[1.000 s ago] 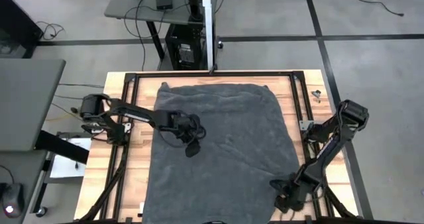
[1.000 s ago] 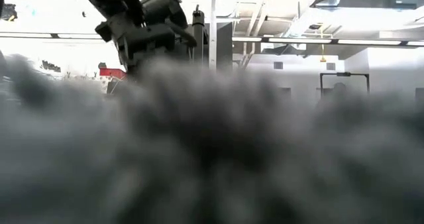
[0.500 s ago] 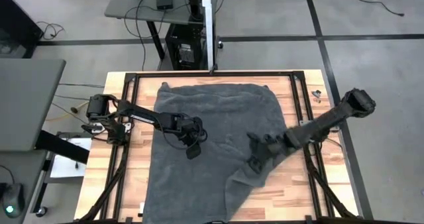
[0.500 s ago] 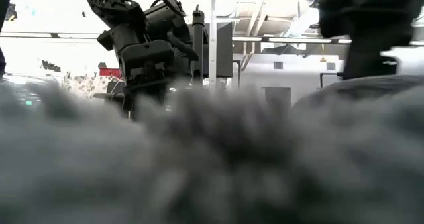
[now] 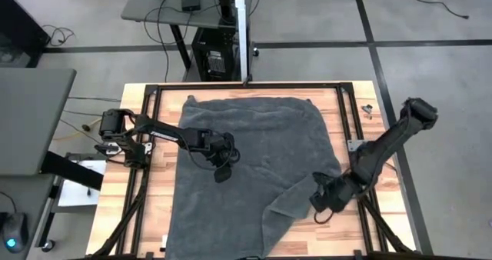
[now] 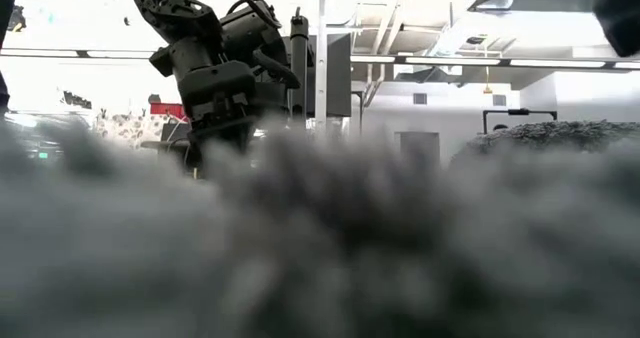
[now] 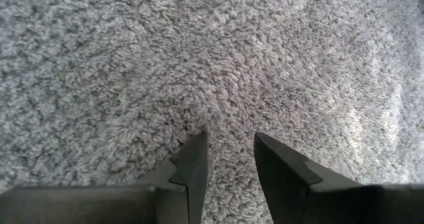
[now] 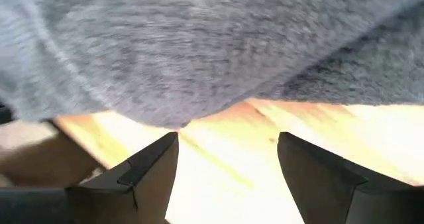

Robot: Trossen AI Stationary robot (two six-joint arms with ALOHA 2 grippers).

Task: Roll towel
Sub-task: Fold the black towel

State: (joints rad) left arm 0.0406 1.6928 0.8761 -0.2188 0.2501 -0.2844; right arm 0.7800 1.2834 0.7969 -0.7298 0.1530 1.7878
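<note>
the towel (image 5: 254,164) lies spread over the table (image 5: 350,221), near right corner folded inward; left gripper (image 5: 223,171) presses narrow-jawed on its middle; right gripper (image 5: 319,206) gapes empty beside the fold; grab that edge squarely, roll evenly.

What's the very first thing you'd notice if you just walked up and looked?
A big dark grey towel covers most of the wooden table, with its near right corner folded over. The left gripper presses down on its middle, and the right gripper sits open at the folded edge.
</note>
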